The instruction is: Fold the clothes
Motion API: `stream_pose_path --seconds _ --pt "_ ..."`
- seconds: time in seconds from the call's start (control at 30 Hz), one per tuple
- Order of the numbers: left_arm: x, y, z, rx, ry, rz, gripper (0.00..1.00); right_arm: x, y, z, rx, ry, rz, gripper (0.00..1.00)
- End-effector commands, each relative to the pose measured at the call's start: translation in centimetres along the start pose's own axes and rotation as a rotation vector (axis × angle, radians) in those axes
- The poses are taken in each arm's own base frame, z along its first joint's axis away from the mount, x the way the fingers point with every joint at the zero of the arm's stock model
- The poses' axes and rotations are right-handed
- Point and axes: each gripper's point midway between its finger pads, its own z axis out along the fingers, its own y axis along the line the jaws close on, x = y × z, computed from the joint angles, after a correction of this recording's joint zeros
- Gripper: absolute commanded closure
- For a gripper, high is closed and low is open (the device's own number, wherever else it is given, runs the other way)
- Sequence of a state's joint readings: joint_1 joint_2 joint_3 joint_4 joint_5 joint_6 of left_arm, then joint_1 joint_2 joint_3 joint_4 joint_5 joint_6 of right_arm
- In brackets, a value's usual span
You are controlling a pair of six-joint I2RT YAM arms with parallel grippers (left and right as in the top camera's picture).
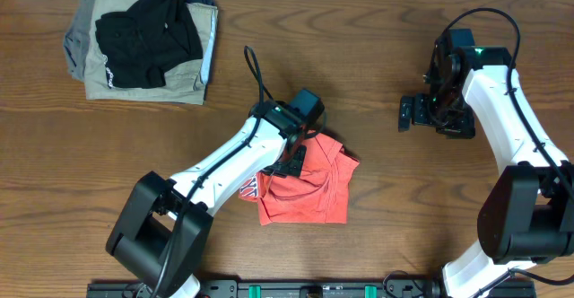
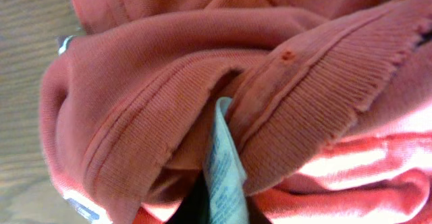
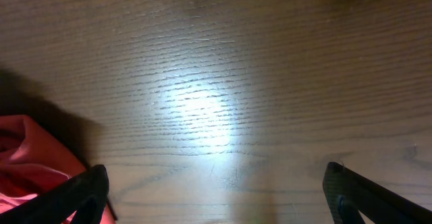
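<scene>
The red-orange T-shirt (image 1: 309, 195) lies bunched in a rough square on the wooden table (image 1: 404, 208), with a bit of white lettering at its left edge. My left gripper (image 1: 289, 162) is down on the shirt's upper left part. In the left wrist view the shirt (image 2: 169, 69) fills most of the frame, and the ribbed collar and pale neck label (image 2: 223, 163) run down between my hidden fingers. My right gripper (image 1: 408, 114) is open and empty over bare wood to the right of the shirt. Its view shows both fingers wide apart (image 3: 216, 197) and a corner of the shirt (image 3: 27, 150).
A pile of khaki and grey folded garments (image 1: 193, 78) with a black garment (image 1: 148, 33) on top sits at the back left. Bare wood lies between the shirt and that pile, and around the right gripper.
</scene>
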State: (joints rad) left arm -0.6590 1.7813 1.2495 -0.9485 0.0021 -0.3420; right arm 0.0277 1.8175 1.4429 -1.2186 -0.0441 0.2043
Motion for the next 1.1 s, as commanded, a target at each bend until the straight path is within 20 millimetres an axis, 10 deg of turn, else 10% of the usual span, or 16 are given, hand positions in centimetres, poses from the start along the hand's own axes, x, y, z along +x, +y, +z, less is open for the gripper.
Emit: stream_pose_path --seconds 0.0,0.27,0.63,1.07 --pt "-1.3 -0.1 -3.2 0.019 -0.08 -0.009 0.94 -0.3 0.3 -0.9 0.004 -0.031 -0.002 0.01" --pt "-1.5 0.1 -7.7 0.071 -0.2 -0.017 0.94 -0.3 0.3 -0.9 0.004 -0.031 -0.002 0.01" --pt "-0.1 -2.4 -8.5 0.191 -0.164 -0.017 0.89 -0.3 0.3 -0.9 0.004 -0.031 -0.002 0.01" --pt "2.5 -5.2 -1.9 0.195 -0.033 -0.047 0.84 -0.3 0.3 -0.9 0.004 -0.031 -0.002 0.01"
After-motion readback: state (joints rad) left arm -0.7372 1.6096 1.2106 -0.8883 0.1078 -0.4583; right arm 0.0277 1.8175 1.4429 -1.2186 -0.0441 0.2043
